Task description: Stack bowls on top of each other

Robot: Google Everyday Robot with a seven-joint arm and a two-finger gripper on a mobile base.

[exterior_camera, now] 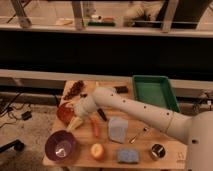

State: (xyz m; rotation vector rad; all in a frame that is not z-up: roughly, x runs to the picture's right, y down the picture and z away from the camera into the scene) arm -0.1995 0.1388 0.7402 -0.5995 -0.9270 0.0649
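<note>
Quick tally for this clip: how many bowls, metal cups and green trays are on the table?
Bowls: 2, the orange-red bowl and the purple bowl
Metal cup: 1
Green tray: 1
Total: 4
The gripper is over the orange-red bowl's right side.

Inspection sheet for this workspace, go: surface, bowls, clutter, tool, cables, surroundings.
Surface: wooden table, crowded.
Job's things: red bowl at the left edge; purple bowl at the front left corner; apart, not stacked.
Clutter: green tray, carrot, round fruit, blue sponge, pale pouch, metal cup, utensil, dark cluster at the back.
Grippers: tool over the red bowl's right side.
Cables: cables on the floor, left of the table.
Surroundings: railing behind the table.
</note>
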